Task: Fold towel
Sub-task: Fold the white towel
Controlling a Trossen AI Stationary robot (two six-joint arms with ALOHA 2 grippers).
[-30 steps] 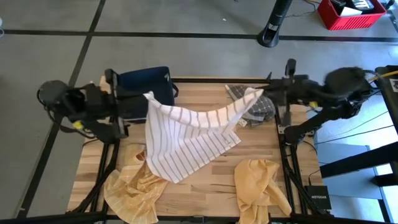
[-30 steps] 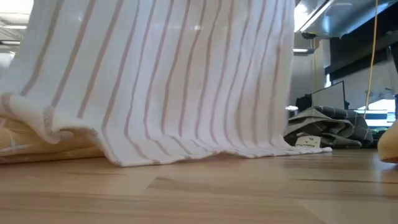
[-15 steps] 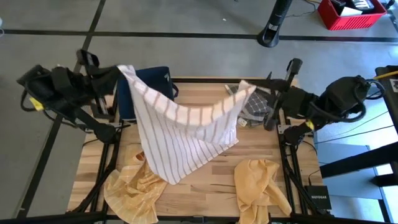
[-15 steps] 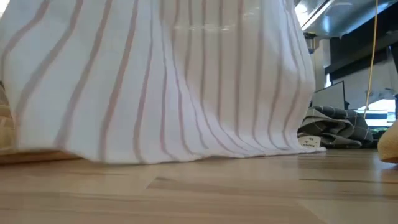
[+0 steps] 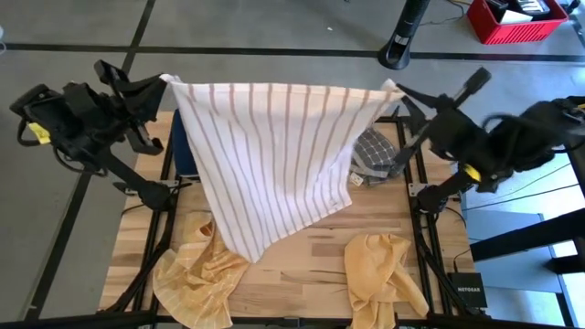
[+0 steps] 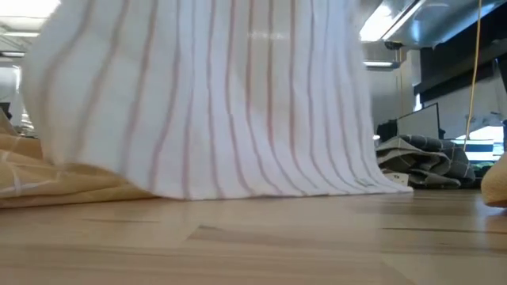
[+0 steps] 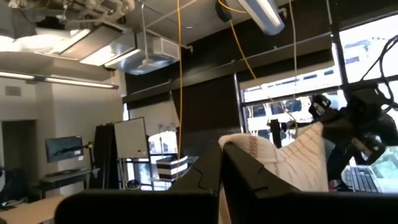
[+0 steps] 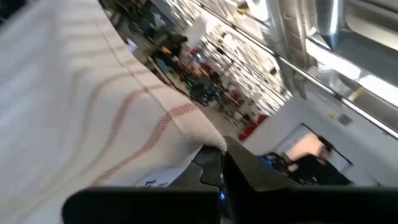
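A white towel [image 5: 274,155] with reddish-brown stripes hangs spread between my two grippers above the table's far half. My left gripper [image 5: 168,83] is shut on its upper left corner and my right gripper [image 5: 398,90] is shut on its upper right corner. The top edge [image 5: 283,88] runs nearly straight between them. The towel's lower edge [image 6: 238,190] rests on the wooden table [image 5: 311,251], and its lowest corner [image 5: 242,256] lies over a yellow cloth. My left gripper pinches the towel's upper left corner [image 7: 249,147] between its two fingers, coming from the table's left side and pointing slightly upward. The corner sticks out past the fingertips. The cloth is drawn toward the other gripper and hangs down to the table. My right gripper pinches the towel's upper right corner [image 8: 198,133] between its two fingers, coming about level from the table's right side. A hemmed edge with a small label shows beside the fingers. The cloth stretches away from it, its lower end on the table.
Two crumpled yellow cloths [image 5: 196,279] [image 5: 379,270] lie near the front edge. A grey checked cloth [image 5: 377,155] lies at the far right, and a dark blue one [image 5: 183,146] at the far left, partly behind the towel. A red crate [image 5: 512,18] stands on the floor.
Both grippers have risen and drawn apart, the left toward the table's left edge, the right mostly straight up, each turning at the wrist. The towel's top edge, which sagged between them, is now drawn nearly straight, and the cloth hangs spread out. Its lower edge stays on the table.
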